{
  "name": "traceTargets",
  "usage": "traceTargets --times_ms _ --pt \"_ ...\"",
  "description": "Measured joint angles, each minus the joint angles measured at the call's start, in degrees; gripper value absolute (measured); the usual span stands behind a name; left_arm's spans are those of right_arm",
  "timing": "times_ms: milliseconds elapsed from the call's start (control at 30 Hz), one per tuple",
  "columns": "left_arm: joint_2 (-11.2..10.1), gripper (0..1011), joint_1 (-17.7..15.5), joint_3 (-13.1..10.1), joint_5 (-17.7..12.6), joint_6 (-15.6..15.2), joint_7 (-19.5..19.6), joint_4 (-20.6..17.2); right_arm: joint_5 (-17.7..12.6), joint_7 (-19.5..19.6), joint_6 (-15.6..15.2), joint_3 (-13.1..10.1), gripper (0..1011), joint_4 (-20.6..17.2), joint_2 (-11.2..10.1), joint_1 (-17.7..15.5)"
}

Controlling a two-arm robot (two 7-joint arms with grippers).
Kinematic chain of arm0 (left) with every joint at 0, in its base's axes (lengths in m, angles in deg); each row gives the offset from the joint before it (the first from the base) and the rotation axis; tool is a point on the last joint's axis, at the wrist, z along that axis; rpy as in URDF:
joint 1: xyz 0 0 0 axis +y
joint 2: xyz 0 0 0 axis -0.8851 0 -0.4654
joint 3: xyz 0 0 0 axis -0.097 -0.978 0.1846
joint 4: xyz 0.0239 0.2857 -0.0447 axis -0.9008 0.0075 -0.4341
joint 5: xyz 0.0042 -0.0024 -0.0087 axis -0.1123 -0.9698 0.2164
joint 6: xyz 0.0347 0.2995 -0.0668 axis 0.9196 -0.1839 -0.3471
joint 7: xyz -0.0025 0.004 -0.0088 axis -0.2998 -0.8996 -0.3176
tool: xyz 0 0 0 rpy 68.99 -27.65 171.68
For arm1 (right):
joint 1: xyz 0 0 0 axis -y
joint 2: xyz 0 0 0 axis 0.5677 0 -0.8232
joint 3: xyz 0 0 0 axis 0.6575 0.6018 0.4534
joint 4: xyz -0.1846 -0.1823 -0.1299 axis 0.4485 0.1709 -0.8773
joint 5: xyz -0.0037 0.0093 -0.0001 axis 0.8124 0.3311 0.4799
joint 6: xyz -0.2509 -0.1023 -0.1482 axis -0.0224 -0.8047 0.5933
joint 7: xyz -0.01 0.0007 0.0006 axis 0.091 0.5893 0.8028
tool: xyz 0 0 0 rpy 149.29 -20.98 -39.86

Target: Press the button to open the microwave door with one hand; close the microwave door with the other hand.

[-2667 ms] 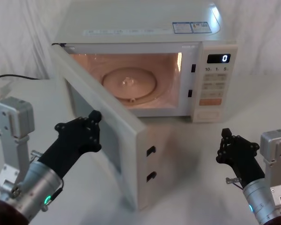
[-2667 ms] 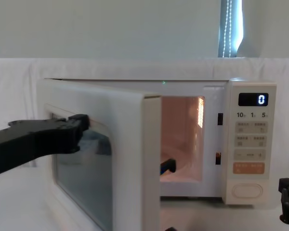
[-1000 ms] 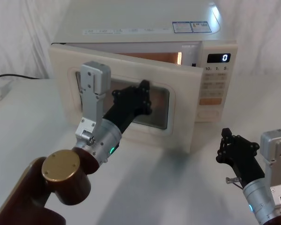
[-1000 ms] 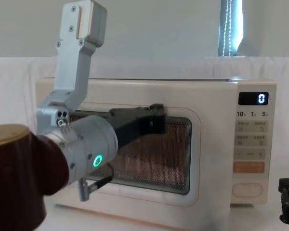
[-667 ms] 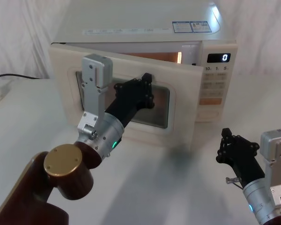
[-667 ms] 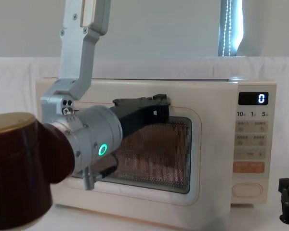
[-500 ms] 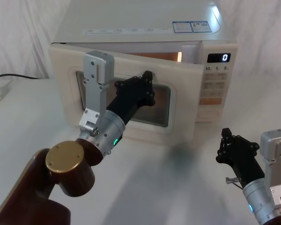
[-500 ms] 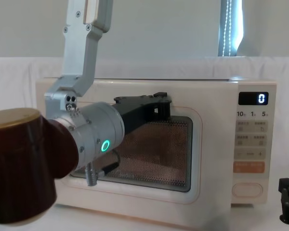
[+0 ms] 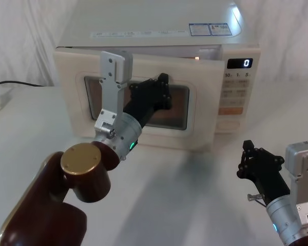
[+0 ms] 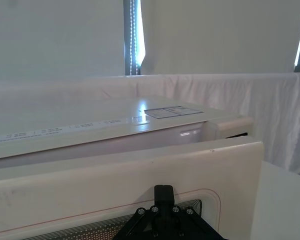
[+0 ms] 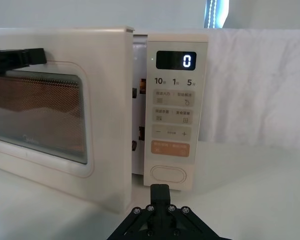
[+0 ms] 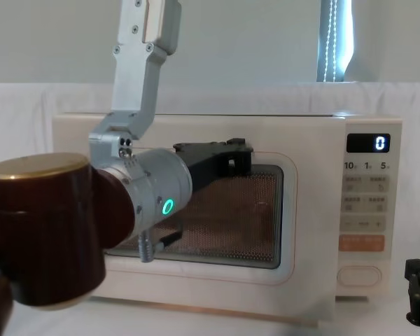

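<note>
Door (image 9: 200, 110) nearly shut, right edge ajar; left gripper (image 9: 161, 92) on window, finger state unclear. Push straight until latch catches.

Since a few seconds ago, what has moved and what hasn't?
The left gripper has swung the microwave door from wide open to nearly shut, pressing on its window; a narrow gap remains at the latch side. The right gripper has stayed low near the table, short of the button. The display still reads 0.
</note>
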Motion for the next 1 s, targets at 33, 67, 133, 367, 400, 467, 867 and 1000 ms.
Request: traceTargets --times_ms 33,67,133,367,400,467,867,1000 --pt "0.15 0 -0.22 0.02 -0.02 0.13 0.01 0.44 0.00 0.00 0.00 0.00 0 0.00 0.00 0.00" --pt "0.46 0 -0.63 0.07 -0.06 0.46 0.03 1.21 0.00 0.00 0.00 0.00 0 0.00 0.00 0.00" --pt "0.88 0 -1.12 0.12 -0.10 0.98 0.05 2.15 0.00 0.00 0.00 0.00 0 0.00 0.00 0.00" --pt "1.59 0 -1.98 0.07 -0.46 2.02 0.35 3.61 0.00 0.00 0.00 0.00 0 0.00 0.00 0.00" --pt "1.77 0 -2.24 0.03 -0.55 2.16 0.42 3.95 0.00 0.00 0.00 0.00 0 0.00 0.00 0.00" --pt "2.02 0 -2.61 -0.06 -0.71 2.30 0.50 4.55 0.00 0.00 0.00 0.00 0 0.00 0.00 0.00" --pt "3.11 0 -4.39 -0.27 -1.61 2.76 0.55 7.17 0.00 0.00 0.00 0.00 0 0.00 0.00 0.00" --pt "3.32 0 -4.65 -0.30 -1.88 2.80 0.45 7.61 0.00 0.00 0.00 0.00 0 0.00 0.00 0.00"
